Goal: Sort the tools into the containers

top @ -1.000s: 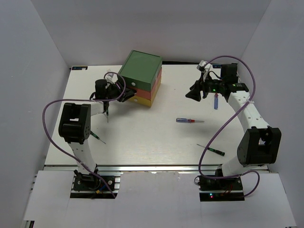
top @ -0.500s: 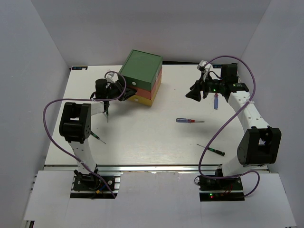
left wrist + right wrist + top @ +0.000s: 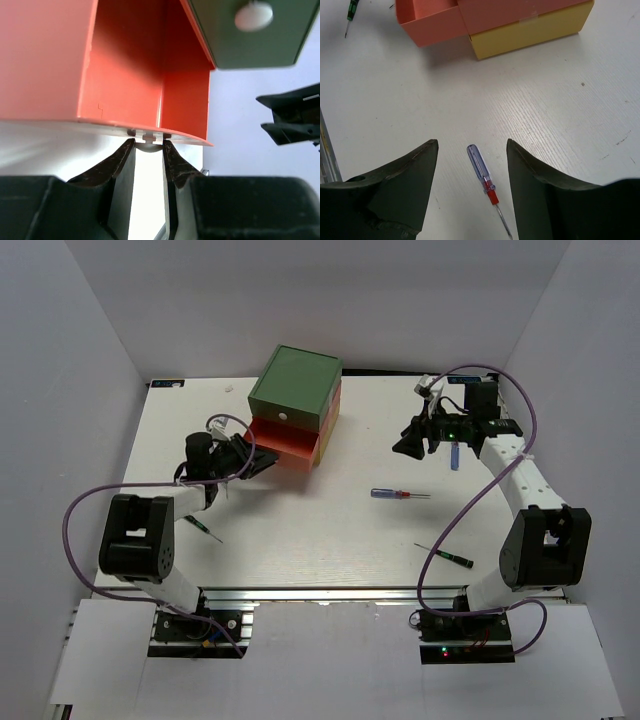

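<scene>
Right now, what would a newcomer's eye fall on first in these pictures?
The orange drawer stands partly out of the chest, bright against the white table, with the left pincer shut on its white knob. On the right, the open right pincer hovers over a blue-and-red screwdriver lying on the table.

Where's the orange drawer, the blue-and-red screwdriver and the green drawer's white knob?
orange drawer [image 3: 283,440], top external view, on its open inside.
blue-and-red screwdriver [image 3: 478,167], right wrist view, on its blue handle.
white knob [image 3: 253,15], left wrist view, on its round face.
</scene>
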Robot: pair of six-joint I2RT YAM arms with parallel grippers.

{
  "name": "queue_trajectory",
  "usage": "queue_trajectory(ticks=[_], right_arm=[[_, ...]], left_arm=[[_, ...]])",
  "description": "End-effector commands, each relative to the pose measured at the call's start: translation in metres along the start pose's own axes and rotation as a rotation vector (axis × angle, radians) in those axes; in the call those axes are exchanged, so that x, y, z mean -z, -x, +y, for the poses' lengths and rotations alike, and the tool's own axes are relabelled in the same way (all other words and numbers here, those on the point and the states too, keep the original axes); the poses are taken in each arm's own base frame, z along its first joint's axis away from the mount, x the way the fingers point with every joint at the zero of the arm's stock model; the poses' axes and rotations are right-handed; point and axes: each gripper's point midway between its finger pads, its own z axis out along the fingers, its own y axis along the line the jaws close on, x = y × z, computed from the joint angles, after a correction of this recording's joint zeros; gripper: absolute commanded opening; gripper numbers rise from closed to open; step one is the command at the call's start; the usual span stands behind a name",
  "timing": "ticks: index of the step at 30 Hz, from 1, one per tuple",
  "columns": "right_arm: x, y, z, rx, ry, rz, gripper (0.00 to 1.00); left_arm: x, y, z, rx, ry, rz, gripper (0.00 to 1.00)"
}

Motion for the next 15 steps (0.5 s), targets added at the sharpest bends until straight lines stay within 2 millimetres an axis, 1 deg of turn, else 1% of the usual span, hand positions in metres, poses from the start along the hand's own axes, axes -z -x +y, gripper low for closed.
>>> queue_trajectory(ticks=[1, 6, 8, 9, 10, 12, 13, 14, 15], right_arm=[[0.005, 0.001, 0.003, 0.028, -0.006, 0.001, 0.64], [0.005, -0.006, 0.002, 0.061, 0.0, 0.02, 0.64], [0.004, -0.011, 0.001, 0.067, 0.002, 0.033, 0.64], [0.004, -0.013, 0.0, 0.087, 0.003, 0.039, 0.64], [0.003, -0.014, 0.001, 0.101, 0.01, 0.04, 0.65], [0.0, -0.026, 0.005, 0.111, 0.049, 0.059, 0.67], [-0.004, -0.028, 0.009, 0.186, 0.092, 0.058, 0.72], [-0.008, -0.036, 0.011, 0.211, 0.126, 0.079, 0.75], [-0.008, -0.053, 0.021, 0.198, 0.174, 0.133, 0.81]], left_arm=[[0.015, -0.008, -0.015, -0.046, -0.04, -0.002, 0.32], [0.02, -0.011, -0.019, -0.047, -0.048, -0.004, 0.34], [0.021, -0.011, -0.022, -0.051, -0.056, -0.003, 0.39], [0.021, -0.01, -0.024, -0.051, -0.057, -0.008, 0.42], [0.021, -0.01, -0.024, -0.053, -0.057, -0.007, 0.51], [0.022, -0.01, -0.023, -0.05, -0.054, -0.01, 0.6], [0.022, -0.01, -0.025, -0.05, -0.056, -0.011, 0.67], [0.023, -0.009, -0.026, -0.052, -0.057, -0.014, 0.7], [0.024, -0.009, -0.026, -0.052, -0.055, -0.014, 0.73]])
